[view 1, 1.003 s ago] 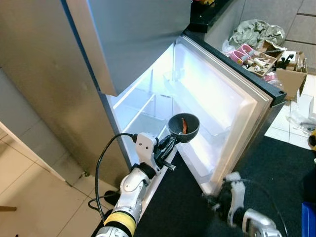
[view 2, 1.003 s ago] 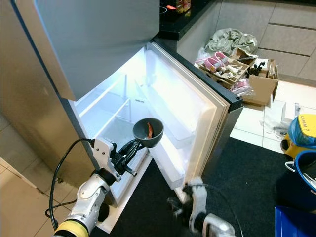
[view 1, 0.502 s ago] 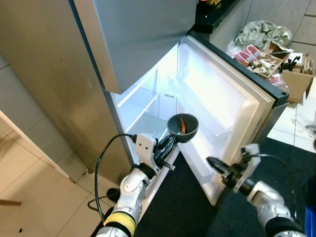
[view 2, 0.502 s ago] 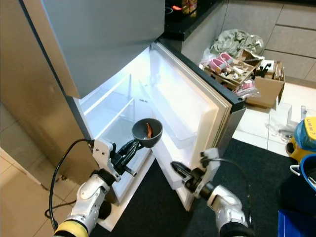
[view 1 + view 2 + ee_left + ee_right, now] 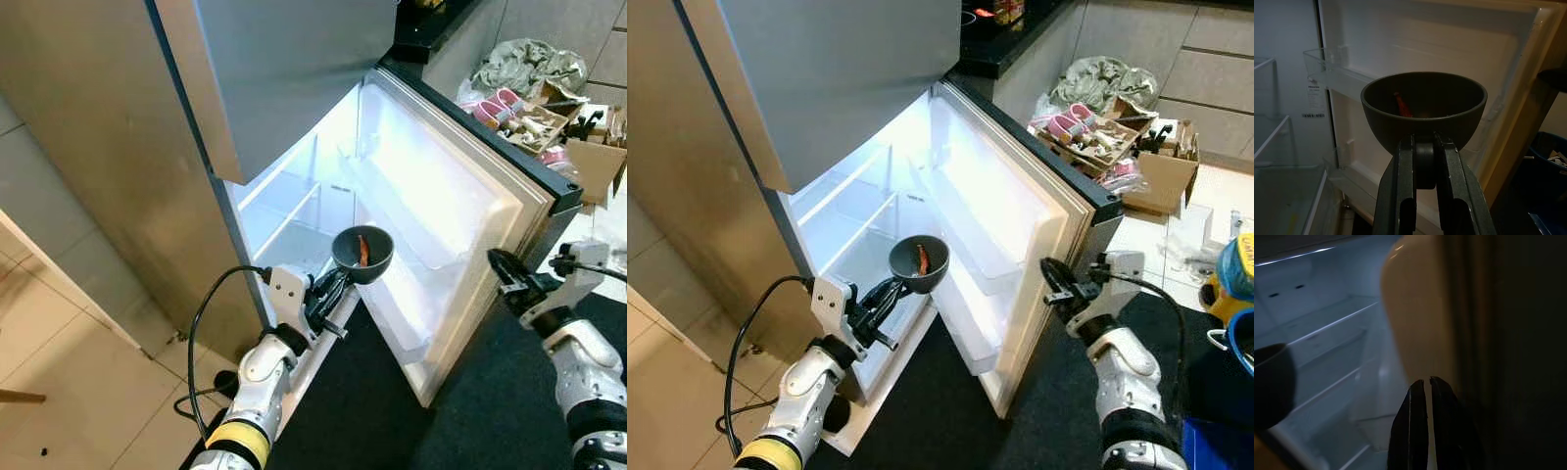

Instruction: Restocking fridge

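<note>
My left gripper [image 5: 884, 294] clamping a dark bowl [image 5: 919, 263] before the open fridge [image 5: 872, 211], my right gripper [image 5: 1054, 278] by the fridge door's [image 5: 1014, 211] edge

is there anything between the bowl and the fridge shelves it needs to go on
Nothing visible. The left gripper holds the bowl in front of the open fridge, and its door is swung wide. The right gripper is off at the door's outer edge.

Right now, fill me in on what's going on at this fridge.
The left gripper holds a dark grey round bowl with an orange-red piece of food in it, in front of the open, lit fridge compartment. The right gripper, fingers closed and holding nothing, sits at the outer edge of the open white fridge door. The bowl is not yet on a shelf.
</note>
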